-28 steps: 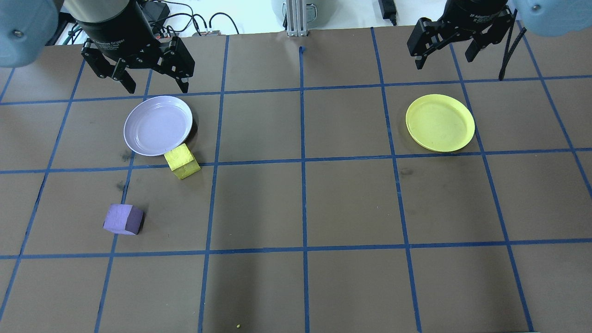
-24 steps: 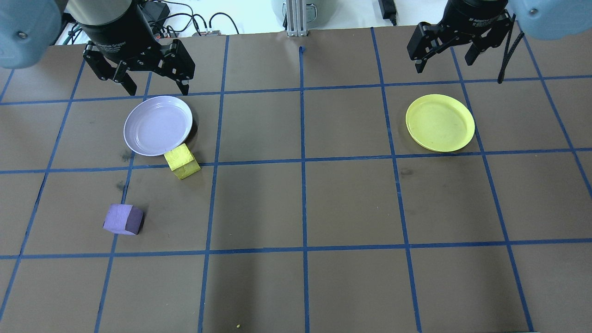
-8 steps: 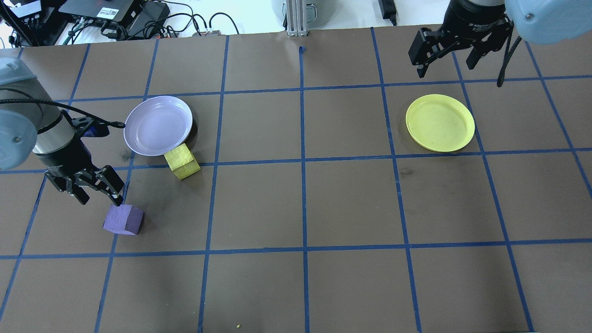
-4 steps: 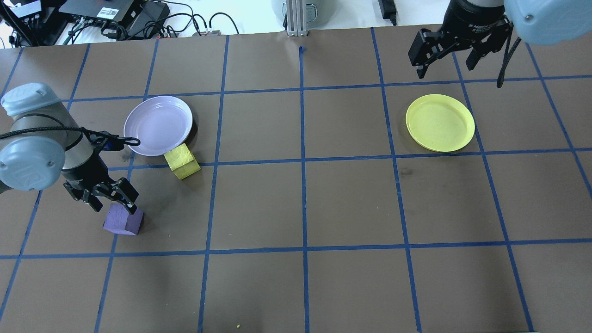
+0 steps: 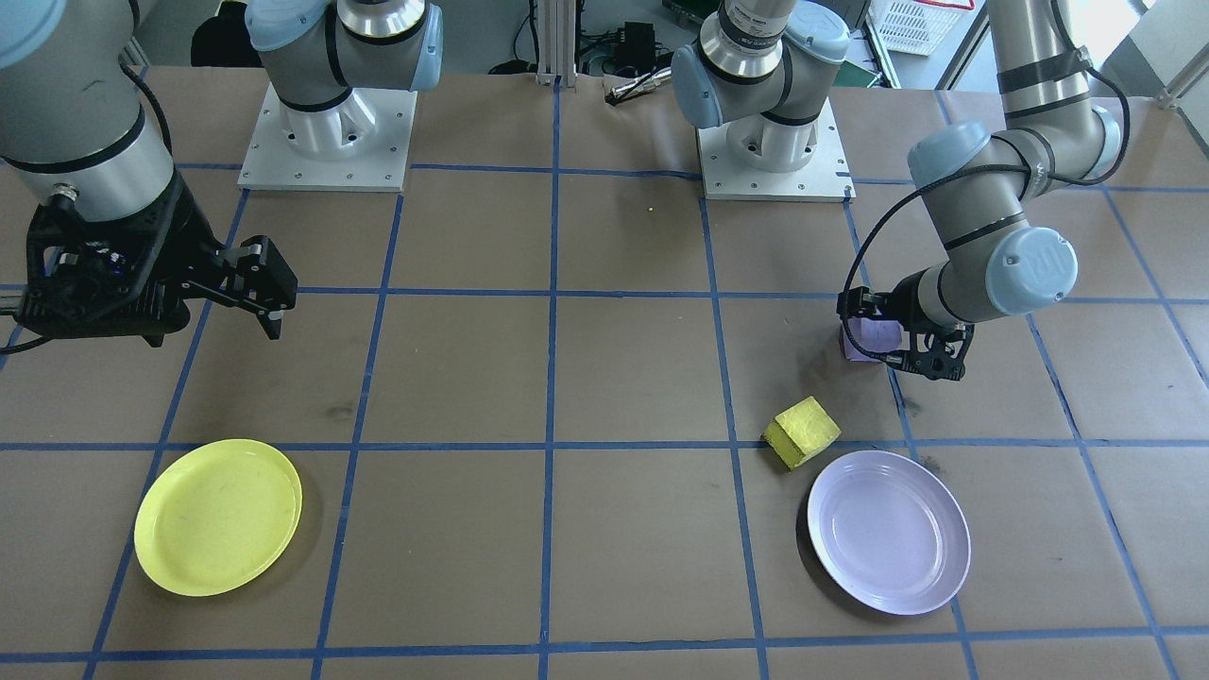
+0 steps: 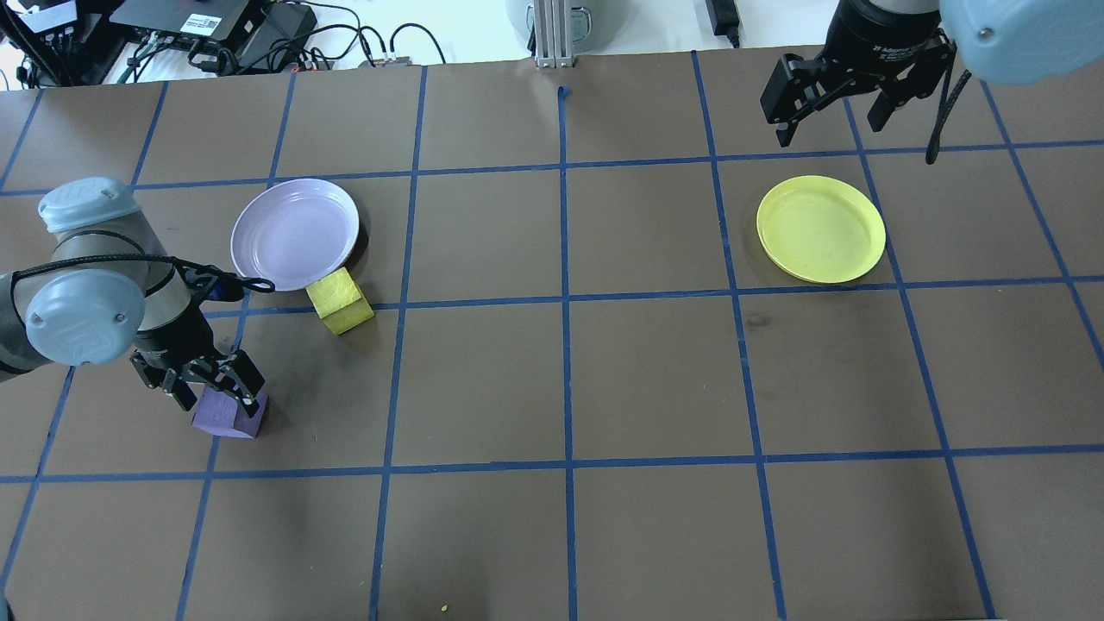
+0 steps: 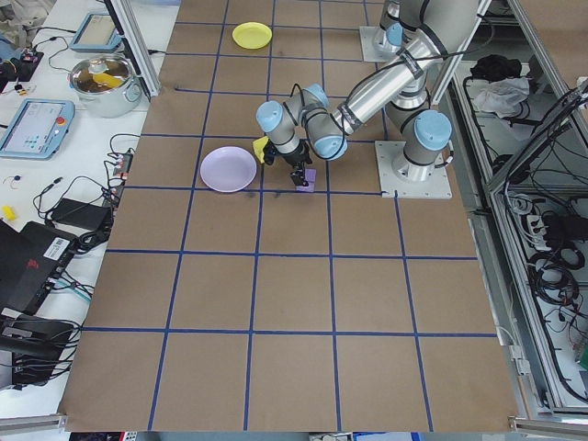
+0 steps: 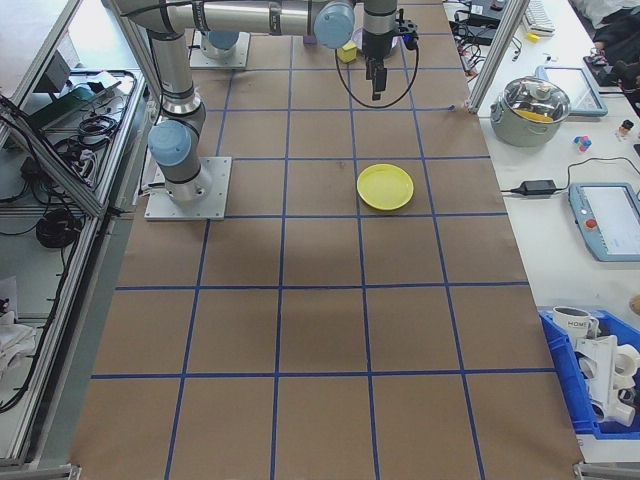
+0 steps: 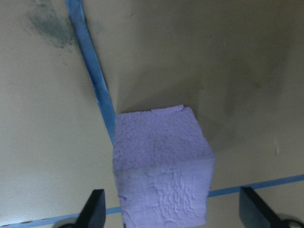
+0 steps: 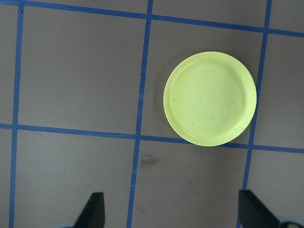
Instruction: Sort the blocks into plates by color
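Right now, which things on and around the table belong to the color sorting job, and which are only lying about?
Part of the job:
purple block
yellow block
lavender plate
yellow plate
left gripper, open around the purple block
right gripper, open

Lying about:
cables
steel pot
tablet

Two blocks [image 6: 228, 414] [image 6: 340, 300], two plates [image 6: 295, 234] [image 6: 821, 228], two pincers [image 6: 216, 395] [image 6: 835, 97].

A robotics lab. Two arms are bolted to base plates [image 5: 326, 142] on a brown table [image 6: 655, 379] gridded with blue tape [image 6: 565, 345]. Aluminium framing [image 8: 75, 160], cables [image 7: 64, 197] and control tablets [image 8: 605, 220] border it.
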Motion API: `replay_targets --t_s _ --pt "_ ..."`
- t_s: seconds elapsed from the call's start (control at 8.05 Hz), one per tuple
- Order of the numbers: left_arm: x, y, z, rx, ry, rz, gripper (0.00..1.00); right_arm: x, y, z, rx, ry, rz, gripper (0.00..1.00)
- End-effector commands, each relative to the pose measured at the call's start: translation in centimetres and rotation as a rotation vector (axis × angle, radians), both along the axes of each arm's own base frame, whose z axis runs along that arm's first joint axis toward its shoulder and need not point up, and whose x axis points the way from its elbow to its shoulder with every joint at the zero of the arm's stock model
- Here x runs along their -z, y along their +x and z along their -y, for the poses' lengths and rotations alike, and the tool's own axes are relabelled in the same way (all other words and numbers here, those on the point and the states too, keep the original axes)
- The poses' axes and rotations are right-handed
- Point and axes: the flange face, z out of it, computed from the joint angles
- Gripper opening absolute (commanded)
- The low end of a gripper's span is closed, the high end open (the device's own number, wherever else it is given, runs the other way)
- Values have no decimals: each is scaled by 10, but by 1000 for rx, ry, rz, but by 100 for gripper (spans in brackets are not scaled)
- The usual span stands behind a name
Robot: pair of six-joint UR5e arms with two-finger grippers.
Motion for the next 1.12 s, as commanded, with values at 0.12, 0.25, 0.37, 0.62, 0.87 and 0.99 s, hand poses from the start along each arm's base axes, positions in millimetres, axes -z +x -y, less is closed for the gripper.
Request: replay_targets --t_s 0.12,0.25,0.37,0.62,0.87,0.99 --pt "10 0 3 76 26 -11 42 1 0 1 0 3 7 100" --pt "8 0 3 79 24 -13 25 1 1 1 -2 2 7 100" --pt "9 -1 3 86 30 -17 0 1 0 1 -2 3 10 100" --pt "9 -2 2 83 42 -22 0 1 0 1 -4 0 10 100" --pt "-15 6 20 76 56 -38 0 1 0 1 -3 0 4 100" --pt "-43 14 44 70 29 -33 0 2 0 1 -4 2 7 100"
